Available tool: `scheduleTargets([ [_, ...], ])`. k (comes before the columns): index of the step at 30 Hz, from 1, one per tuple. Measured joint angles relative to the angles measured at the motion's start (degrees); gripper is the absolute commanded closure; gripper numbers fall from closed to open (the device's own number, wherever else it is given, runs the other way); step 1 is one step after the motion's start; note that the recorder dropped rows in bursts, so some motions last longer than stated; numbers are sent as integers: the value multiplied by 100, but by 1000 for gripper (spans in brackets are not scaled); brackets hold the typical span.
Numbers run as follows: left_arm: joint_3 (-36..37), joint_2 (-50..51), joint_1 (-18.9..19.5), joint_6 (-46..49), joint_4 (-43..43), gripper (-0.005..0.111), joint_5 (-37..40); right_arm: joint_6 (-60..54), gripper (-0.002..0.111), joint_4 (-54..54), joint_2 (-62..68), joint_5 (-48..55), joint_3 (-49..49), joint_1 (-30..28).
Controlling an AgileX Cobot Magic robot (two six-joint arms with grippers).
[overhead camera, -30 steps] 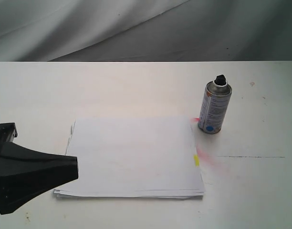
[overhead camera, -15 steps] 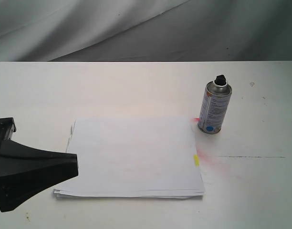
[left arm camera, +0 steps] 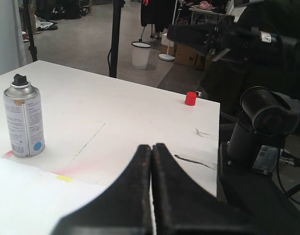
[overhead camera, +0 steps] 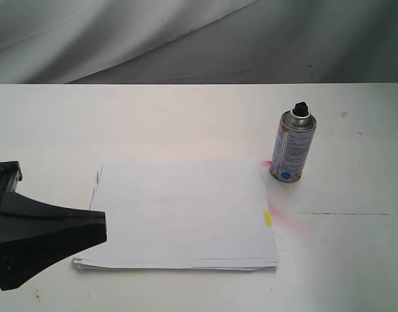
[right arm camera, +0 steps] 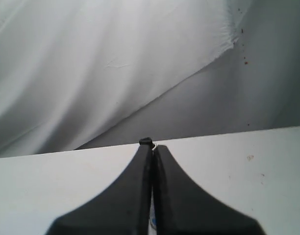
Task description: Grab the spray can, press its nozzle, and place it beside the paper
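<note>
The silver spray can (overhead camera: 292, 146) stands upright on the white table, just off the far right corner of the paper (overhead camera: 183, 214). Its black nozzle (overhead camera: 300, 107) sits on top. My left gripper (overhead camera: 105, 224) hovers at the paper's left edge, shut with nothing in it, far from the can. The left wrist view shows the can (left arm camera: 23, 122) beyond the shut left gripper (left arm camera: 151, 146) and the paper (left arm camera: 22, 196). My right gripper (right arm camera: 151, 146) is shut and empty; only the nozzle (right arm camera: 145, 141) peeks past its tips. It is out of the exterior view.
A pink stain (overhead camera: 287, 221) and a thin dark line (overhead camera: 342, 214) mark the table right of the paper. A small red cap (left arm camera: 190, 98) lies near the table's far edge. The other arm's black base (left arm camera: 267, 122) stands beside that edge. Grey cloth hangs behind.
My left gripper has edged slightly upward in the exterior view. The can and the paper have not moved.
</note>
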Motion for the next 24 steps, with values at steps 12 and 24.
scheduleTargets([
  [12,0,0,0,0,9,107,0,0,108,296,0,-209,379,0],
  [24,0,0,0,29,9,107,0,0,108,309,0,-209,379,0],
])
